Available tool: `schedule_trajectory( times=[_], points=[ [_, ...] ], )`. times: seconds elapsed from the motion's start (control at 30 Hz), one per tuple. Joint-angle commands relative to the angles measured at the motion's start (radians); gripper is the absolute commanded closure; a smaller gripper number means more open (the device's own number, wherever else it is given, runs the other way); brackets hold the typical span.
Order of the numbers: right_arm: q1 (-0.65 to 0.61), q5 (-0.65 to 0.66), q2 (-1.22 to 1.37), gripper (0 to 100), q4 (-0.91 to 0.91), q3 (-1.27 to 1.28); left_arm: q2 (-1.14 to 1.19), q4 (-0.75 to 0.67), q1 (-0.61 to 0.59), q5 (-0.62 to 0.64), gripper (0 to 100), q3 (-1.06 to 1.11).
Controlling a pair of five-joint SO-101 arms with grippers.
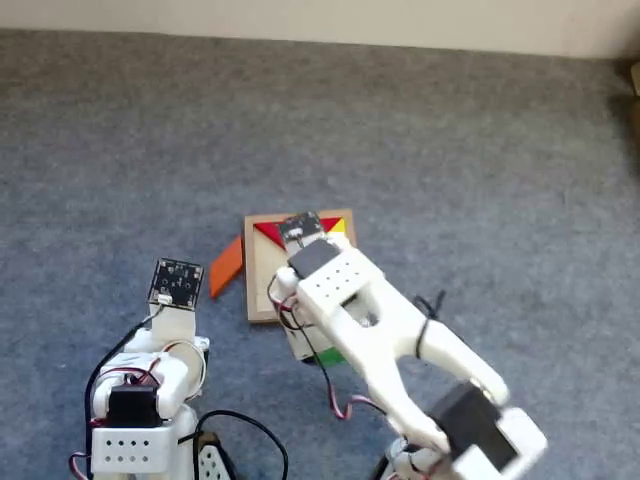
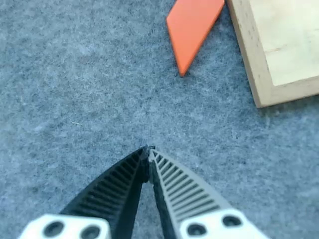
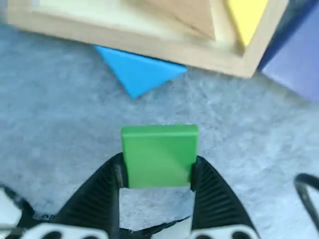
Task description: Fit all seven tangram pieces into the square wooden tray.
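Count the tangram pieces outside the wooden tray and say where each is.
4. Orange piece: on the carpet beside the tray. Blue triangle: at the tray's outer edge. Purple piece: off a tray corner. Green piece: in the jaws of the right gripper. The arm may hide more.

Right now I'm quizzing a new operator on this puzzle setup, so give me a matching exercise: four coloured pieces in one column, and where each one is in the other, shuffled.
Pieces:
1. green piece
2. orange piece
3. yellow piece
4. blue triangle

Places:
A. inside the tray
B. on the carpet ahead of the shut left gripper
C. on the carpet between the tray's wall and the held piece
D. clamped in the right gripper

Pairs: 1-D, 2-B, 3-A, 4-C.
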Motion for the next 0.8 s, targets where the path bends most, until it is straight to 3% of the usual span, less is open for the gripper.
schedule_trajectory(
  times=[0.0,0.23,0.57,0.77],
  points=[
    [0.024,0.124,-0.145,99.5,-0.038,-0.051,-0.027,0.006,-0.012,0.003,99,0.021],
    [0.081,0.327,-0.114,99.5,-0.343,-0.048,-0.027,0.006,-0.012,0.003,99,0.021],
    [0.088,0.331,0.162,99.5,-0.639,-0.054,-0.027,0.006,-0.012,0.003,99,0.021],
    [0.088,0.333,0.197,98.2,-0.668,-0.059,-0.027,0.006,-0.012,0.003,99,0.021]
  ],
)
